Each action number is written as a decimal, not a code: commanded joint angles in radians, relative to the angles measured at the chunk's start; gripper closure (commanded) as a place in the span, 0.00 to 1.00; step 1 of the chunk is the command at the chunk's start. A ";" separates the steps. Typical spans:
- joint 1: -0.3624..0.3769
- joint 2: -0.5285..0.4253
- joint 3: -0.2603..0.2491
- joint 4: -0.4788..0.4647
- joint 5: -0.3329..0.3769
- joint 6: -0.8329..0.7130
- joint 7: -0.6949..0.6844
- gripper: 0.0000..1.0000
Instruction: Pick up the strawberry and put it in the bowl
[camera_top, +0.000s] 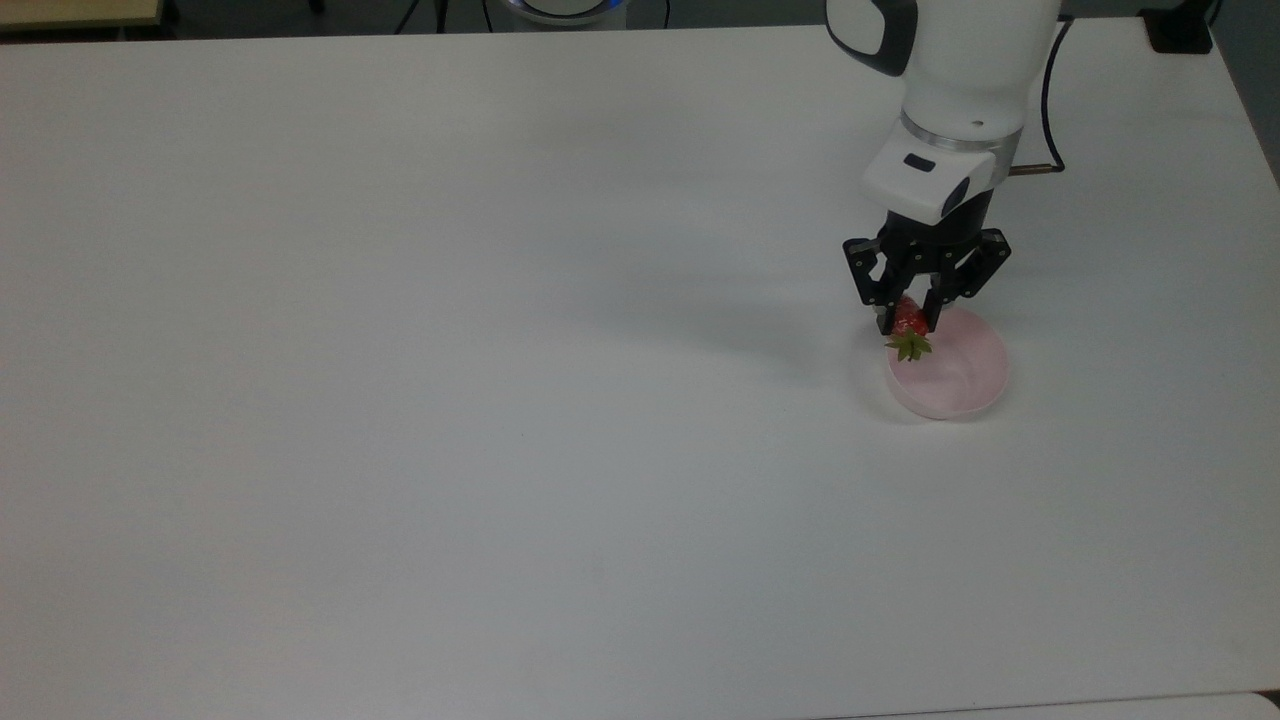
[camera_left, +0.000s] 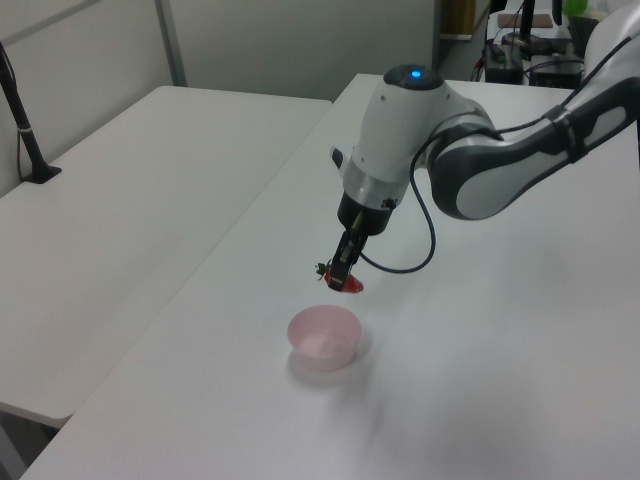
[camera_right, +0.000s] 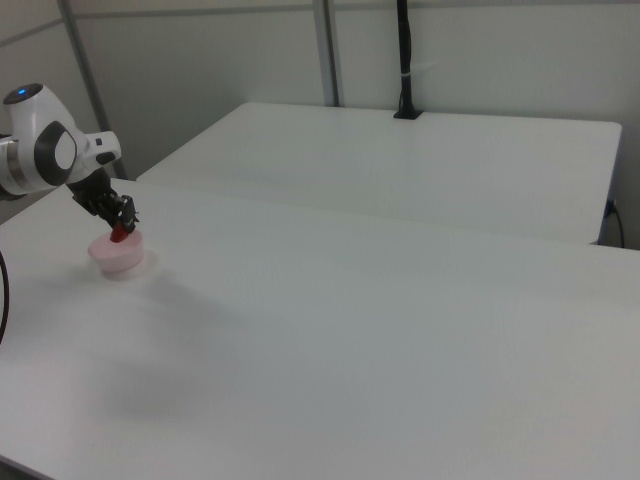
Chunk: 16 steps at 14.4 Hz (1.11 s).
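My gripper (camera_top: 909, 322) is shut on the strawberry (camera_top: 910, 324), red with its green leafy end pointing toward the top view's bottom. It hangs in the air over the rim of the pale pink bowl (camera_top: 955, 375) in the top view's right half. In the left view the gripper (camera_left: 343, 277) holds the strawberry (camera_left: 349, 285) a little above the bowl (camera_left: 324, 336). The right view has the gripper (camera_right: 122, 229) with the strawberry (camera_right: 119, 234) above the bowl (camera_right: 116, 257) at the far left.
The white table (camera_top: 450, 400) stretches wide on the top view's left. A black cable (camera_top: 1045, 120) runs beside the wrist. A second white table (camera_left: 150, 170) stands on the left view's left, with a black post (camera_left: 25, 130) on it.
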<state>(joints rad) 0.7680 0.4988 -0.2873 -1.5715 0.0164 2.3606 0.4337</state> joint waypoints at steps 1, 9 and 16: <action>0.020 0.041 -0.020 0.036 0.014 -0.001 0.080 0.04; -0.013 -0.075 -0.001 0.025 0.007 -0.077 0.123 0.00; -0.586 -0.425 0.238 -0.007 -0.078 -0.720 -0.341 0.00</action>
<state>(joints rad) 0.3323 0.1757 -0.1058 -1.5076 -0.0268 1.7076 0.2482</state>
